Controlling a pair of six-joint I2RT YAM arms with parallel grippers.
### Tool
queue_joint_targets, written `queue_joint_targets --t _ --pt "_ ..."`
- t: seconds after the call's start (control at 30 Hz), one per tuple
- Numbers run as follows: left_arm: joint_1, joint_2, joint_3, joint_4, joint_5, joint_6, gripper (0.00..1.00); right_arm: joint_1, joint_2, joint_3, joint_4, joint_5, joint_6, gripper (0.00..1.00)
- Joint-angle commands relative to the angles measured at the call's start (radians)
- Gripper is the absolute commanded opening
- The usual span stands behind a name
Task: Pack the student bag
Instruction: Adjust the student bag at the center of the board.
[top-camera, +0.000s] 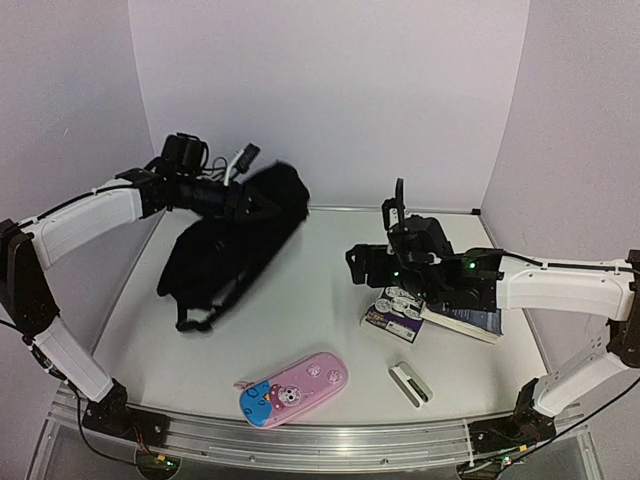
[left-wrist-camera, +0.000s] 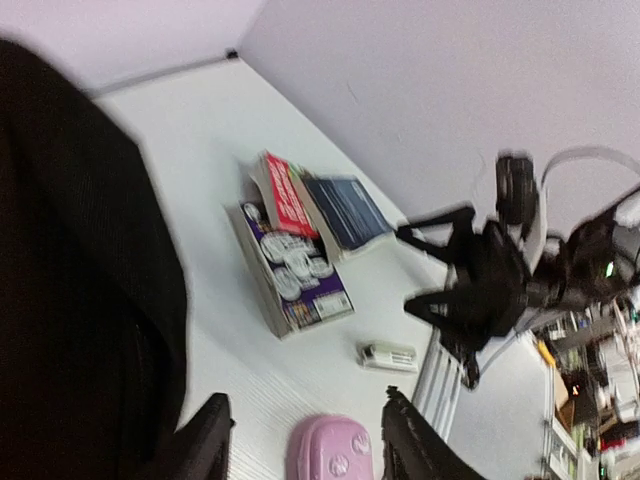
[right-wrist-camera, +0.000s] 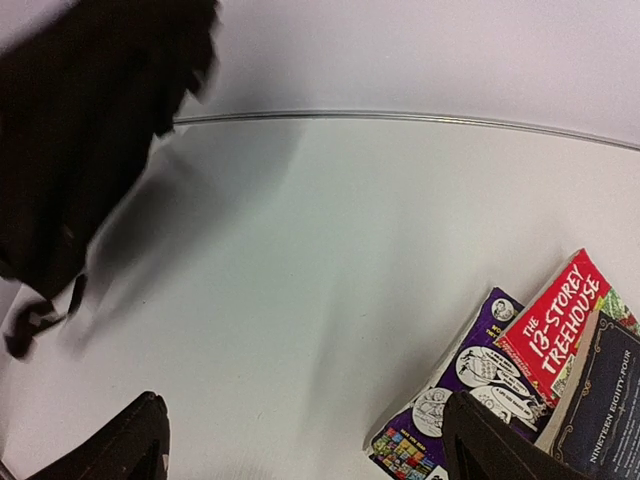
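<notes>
Left gripper (left-wrist-camera: 302, 400) has its jaws spread and empty, with the bag (top-camera: 230, 250) bunched outside one finger, probably to prop its top up, while the right gripper (right-wrist-camera: 305, 400) hangs wide open, the books (right-wrist-camera: 530, 360) just outside one finger, likely its next grab.

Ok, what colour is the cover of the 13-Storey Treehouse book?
The Treehouse book is red with white lettering, clearest in the right wrist view.

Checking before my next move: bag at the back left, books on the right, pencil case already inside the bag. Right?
No. The pencil case is not in the bag; the top view shows it lying on the table near the front edge. The bag is at the back left and the books on the right, as you say.
</notes>
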Motion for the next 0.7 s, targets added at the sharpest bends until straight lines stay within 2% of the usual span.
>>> queue_joint_targets --t 0.0,0.1,0.17,0.23,0.3,0.43,0.67 --pt "-0.092 -0.037 -0.059 0.008 0.086 -0.003 0.63 0.001 -0.023 0.007 0.034 0.016 0.021 0.91" --pt "-0.101 -0.103 -0.121 0.034 0.081 -0.061 0.68 0.001 -0.031 0.017 0.033 -0.013 -0.008 0.91" --pt "-0.099 -0.170 -0.168 0.035 -0.009 -0.110 0.74 0.001 -0.030 0.031 0.034 -0.055 -0.045 0.90" --pt "-0.071 -0.221 -0.207 -0.010 -0.157 -0.161 0.78 0.001 -0.004 0.062 0.032 -0.120 -0.081 0.88" --pt "-0.010 -0.261 -0.265 -0.033 -0.239 -0.236 0.79 0.002 0.055 0.102 0.026 -0.189 -0.103 0.87" --pt "0.167 -0.358 -0.452 0.002 -0.315 -0.414 0.80 0.001 0.212 0.197 0.007 -0.272 -0.093 0.87" --pt "0.206 -0.432 -0.667 0.028 -0.420 -0.544 0.84 -0.034 0.436 0.365 -0.012 -0.343 -0.026 0.84"
